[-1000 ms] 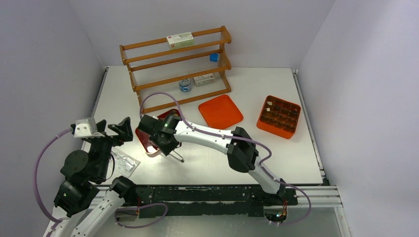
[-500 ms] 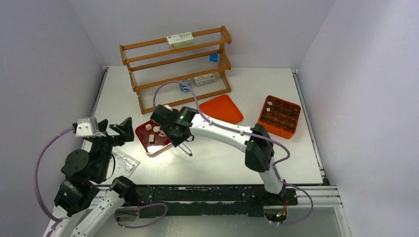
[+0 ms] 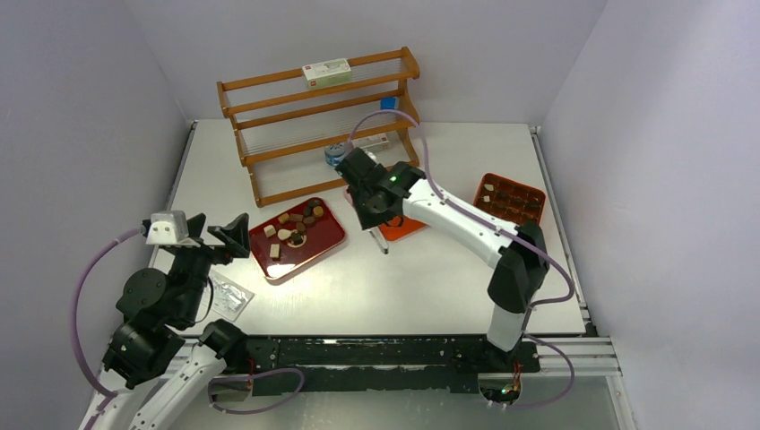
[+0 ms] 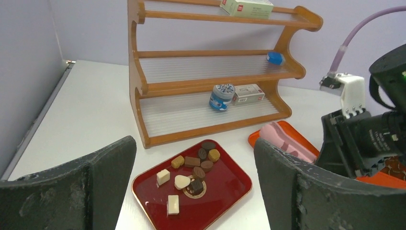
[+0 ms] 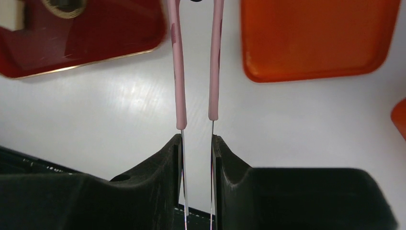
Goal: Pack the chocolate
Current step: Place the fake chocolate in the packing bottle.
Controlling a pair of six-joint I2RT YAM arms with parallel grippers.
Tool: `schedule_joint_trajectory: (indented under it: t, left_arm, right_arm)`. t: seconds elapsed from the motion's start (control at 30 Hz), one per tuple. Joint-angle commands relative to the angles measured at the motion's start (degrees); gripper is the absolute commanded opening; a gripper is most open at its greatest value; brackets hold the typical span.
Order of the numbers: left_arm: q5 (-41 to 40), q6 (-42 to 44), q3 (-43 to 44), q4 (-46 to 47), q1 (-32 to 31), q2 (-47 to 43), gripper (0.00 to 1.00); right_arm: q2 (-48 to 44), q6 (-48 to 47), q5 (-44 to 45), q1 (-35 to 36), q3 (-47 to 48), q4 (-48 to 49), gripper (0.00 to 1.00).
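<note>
Several chocolates [image 3: 296, 224], dark, light brown and cream-white, lie on the dark red tray [image 3: 318, 249]; the left wrist view shows them too [image 4: 196, 165]. An orange compartment box [image 3: 506, 210] at the right holds a few pieces. My right gripper [image 3: 375, 213] is shut on the pink tongs [image 5: 179, 72], which hang over the table between the red tray and the orange lid [image 3: 410, 226]. A small dark bit shows between the tong tips at the frame's top edge; I cannot tell what it is. My left gripper [image 3: 211, 235] is open and empty, left of the tray.
A wooden rack [image 3: 318, 116] with small boxes and a tin stands at the back. A clear plastic wrapper [image 3: 224, 294] lies under my left arm. Walls close in on the left, back and right.
My right arm has swung right with the tongs, from over the red tray toward the orange lid, uncovering the chocolates. The left arm has barely moved.
</note>
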Motion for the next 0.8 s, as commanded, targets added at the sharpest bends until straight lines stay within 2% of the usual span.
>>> schedule_joint_trajectory:
  t: [0.0, 0.4, 0.77]
  left_arm:
    - [3.46, 1.25, -1.44, 2.89, 0.13, 0.83, 0.98]
    - [5.3, 1.31, -1.04, 2.28, 0.07, 2.9, 0.98]
    - [6.25, 1.38, -1.13, 2.57, 0.07, 3.15, 0.98]
  right_arm:
    - [-4.33, 1.3, 1.51, -3.6, -3.35, 0.91, 0.27]
    - [-16.84, 1.67, 2.49, -20.81, -15.35, 1.23, 0.28]
    - [-20.4, -0.35, 0.92, -34.7, -21.61, 2.06, 0.28]
